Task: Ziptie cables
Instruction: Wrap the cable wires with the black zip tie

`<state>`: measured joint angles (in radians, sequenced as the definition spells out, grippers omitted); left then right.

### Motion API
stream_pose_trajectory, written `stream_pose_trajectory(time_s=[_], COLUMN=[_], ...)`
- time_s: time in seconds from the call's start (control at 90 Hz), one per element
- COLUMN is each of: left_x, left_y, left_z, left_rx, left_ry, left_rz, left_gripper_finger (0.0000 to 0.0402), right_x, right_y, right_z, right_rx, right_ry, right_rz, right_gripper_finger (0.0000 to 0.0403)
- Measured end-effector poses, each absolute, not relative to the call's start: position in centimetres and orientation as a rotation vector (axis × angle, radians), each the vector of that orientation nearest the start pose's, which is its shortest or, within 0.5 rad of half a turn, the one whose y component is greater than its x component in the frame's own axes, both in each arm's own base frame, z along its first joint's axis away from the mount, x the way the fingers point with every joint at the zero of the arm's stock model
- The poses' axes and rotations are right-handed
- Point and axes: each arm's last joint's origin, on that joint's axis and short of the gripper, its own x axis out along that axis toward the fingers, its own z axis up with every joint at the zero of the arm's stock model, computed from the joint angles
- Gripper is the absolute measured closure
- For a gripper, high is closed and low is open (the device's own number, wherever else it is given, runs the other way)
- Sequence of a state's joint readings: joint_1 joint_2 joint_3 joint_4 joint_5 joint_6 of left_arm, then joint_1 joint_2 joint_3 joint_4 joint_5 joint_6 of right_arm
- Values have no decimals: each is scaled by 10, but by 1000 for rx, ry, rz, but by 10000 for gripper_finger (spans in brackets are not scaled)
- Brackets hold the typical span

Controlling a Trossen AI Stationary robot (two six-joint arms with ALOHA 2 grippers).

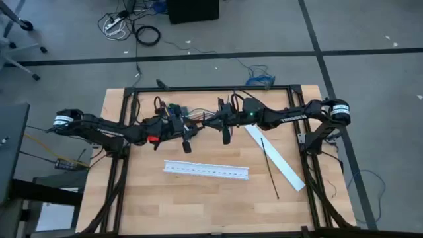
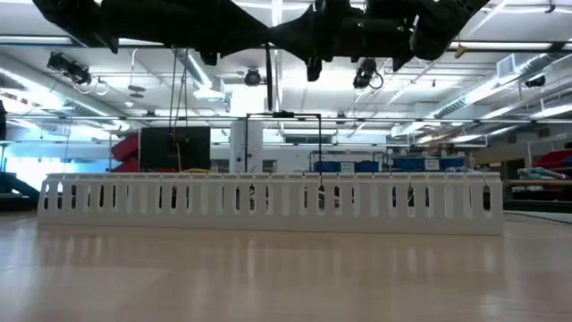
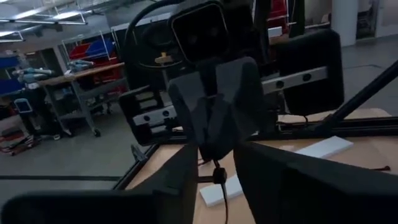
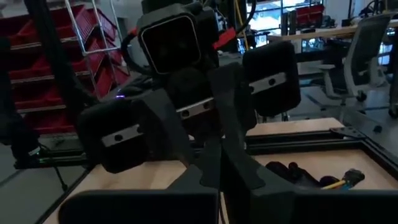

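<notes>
My two grippers meet nose to nose above the table's far middle. The cables (image 1: 198, 118) show as a few thin coloured wires between them. My right gripper (image 1: 215, 123) is shut, with a thin dark strand (image 3: 217, 168) hanging from its fingertips. My left gripper (image 1: 193, 127) faces it, open. Its fingers (image 3: 177, 180) stand on either side of that strand without touching it. The ziptie (image 1: 269, 168), a thin black strap, lies flat on the table at the right, partly across a white flat strip (image 1: 285, 170). My right gripper pinches the top of a thin dark strand (image 3: 217, 163) between its two fingertips (image 3: 214, 134). The fingers come level from the table's right. The strand hangs slack below them, with a small knob (image 3: 217, 177) on it. Which of the cables it is cannot be told.
A long white slotted channel (image 1: 206, 170) lies across the table's middle, nearer than both grippers; it fills the low view (image 2: 268, 204). Dark cords and a yellow-wired plug (image 4: 348, 177) lie by the table's far black frame (image 1: 198, 90). Bare wood shows along the near edge.
</notes>
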<state>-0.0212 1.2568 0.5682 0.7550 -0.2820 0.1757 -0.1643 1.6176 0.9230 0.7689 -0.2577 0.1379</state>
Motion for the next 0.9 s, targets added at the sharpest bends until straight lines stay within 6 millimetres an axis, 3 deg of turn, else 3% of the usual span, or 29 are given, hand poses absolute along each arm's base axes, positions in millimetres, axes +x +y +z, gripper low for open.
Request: stream_pose_trajectory(time_s=[0.578, 0.9], left_x=[261, 261], left_y=[2, 2], left_z=[252, 252], left_rx=[142, 143], left_ry=[-51, -56], left_rz=[240, 242], left_gripper_finger=[314, 370], right_x=[351, 351], right_y=[-46, -45], right_z=[267, 268], right_rx=[114, 113], right_ry=[-104, -113], right_rz=[116, 121], right_gripper_finger=[403, 403])
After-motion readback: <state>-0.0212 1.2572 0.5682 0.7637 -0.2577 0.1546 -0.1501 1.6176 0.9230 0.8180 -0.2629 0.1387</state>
